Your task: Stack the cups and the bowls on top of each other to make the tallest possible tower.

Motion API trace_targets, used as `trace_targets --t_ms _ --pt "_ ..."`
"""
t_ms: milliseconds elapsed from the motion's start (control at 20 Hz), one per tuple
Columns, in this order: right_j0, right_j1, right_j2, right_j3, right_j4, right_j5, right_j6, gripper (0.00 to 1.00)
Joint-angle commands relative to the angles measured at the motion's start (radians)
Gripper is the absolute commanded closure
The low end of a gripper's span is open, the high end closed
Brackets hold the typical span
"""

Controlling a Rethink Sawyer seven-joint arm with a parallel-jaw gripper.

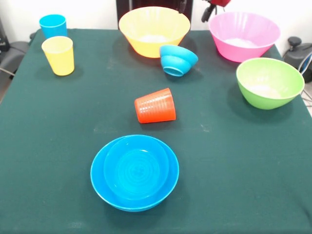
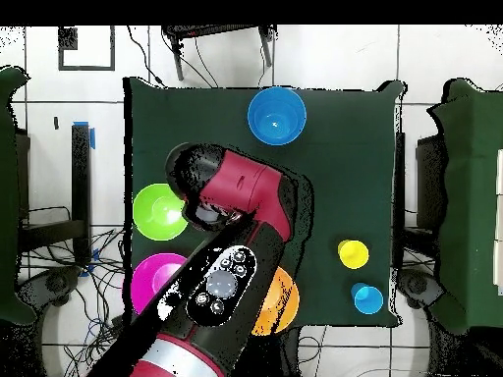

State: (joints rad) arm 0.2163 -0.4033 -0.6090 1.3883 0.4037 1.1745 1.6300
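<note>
A medium blue bowl (image 1: 134, 171) stands at the table's near middle with a smaller blue bowl (image 1: 136, 167) nested in it; it also shows in the overhead view (image 2: 276, 114). The orange-red ribbed cup (image 1: 155, 106) lies on its side at the centre. A small ridged blue bowl (image 1: 178, 60) lies tilted against the large yellow-orange bowl (image 1: 154, 30). The pink bowl (image 1: 243, 35) and green bowl (image 1: 269, 82) stand alone on the right. The yellow cup (image 1: 59, 55) and sky blue cup (image 1: 52, 25) stand upright at the far left. My gripper (image 1: 208, 10) barely shows at the top edge, beside the pink bowl.
In the overhead view the red arm (image 2: 231, 201) covers the table's middle, hiding the orange-red cup and the ridged bowl. The green bowl (image 2: 159, 211), pink bowl (image 2: 152, 280), yellow-orange bowl (image 2: 283, 304), yellow cup (image 2: 353, 253) and blue cup (image 2: 367, 297) show around it.
</note>
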Motion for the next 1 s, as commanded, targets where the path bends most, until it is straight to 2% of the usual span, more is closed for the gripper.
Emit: trace_targets --t_ms 50,450,850,1000 --pt "-0.045 0.02 0.15 0.083 -0.039 -0.056 0.093 0.0" --pt "-0.068 0.013 0.173 0.147 -0.035 -0.145 0.078 0.0" --pt "-0.082 0.021 0.156 0.105 -0.083 -0.097 0.07 0.0" --pt "-0.082 0.003 0.147 0.116 -0.097 -0.091 0.065 0.0"
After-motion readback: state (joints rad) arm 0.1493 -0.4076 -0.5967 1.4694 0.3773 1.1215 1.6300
